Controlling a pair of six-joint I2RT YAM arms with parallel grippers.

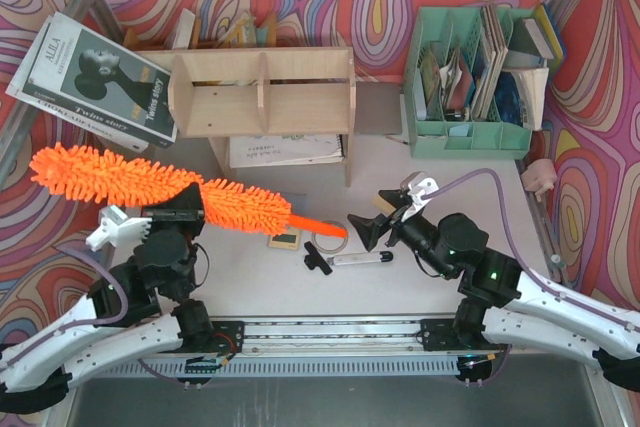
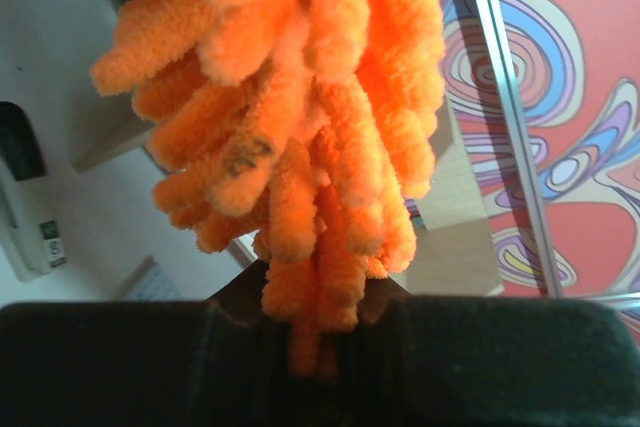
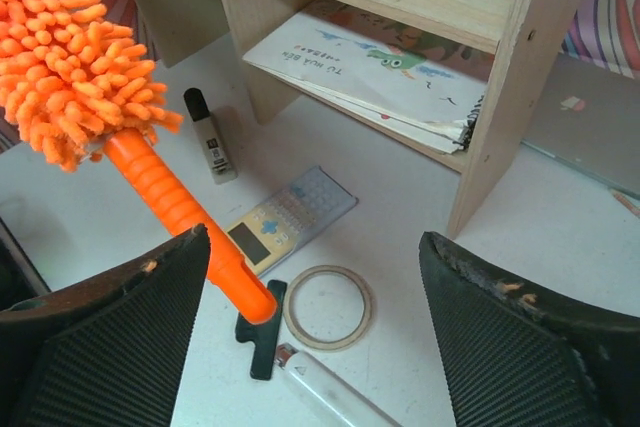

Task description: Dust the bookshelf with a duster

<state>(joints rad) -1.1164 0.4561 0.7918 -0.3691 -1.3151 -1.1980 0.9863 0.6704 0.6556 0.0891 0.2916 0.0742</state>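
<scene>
Left jaws clenched on the duster (image 1: 110,177) mid-fluff. Right jaws released, spread wide beside its handle tip. Duster lies crosswise over the bench (image 1: 250,277), in front of the bookshelf (image 1: 265,92), not touching. Dusting apparently not yet begun.

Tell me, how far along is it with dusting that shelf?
Done: the duster is held, with the left gripper shut on its fluffy head. In hand: the right gripper is open around the handle tip, probably to take it. Left: all the dusting; the duster is apart from the bookshelf.
</scene>
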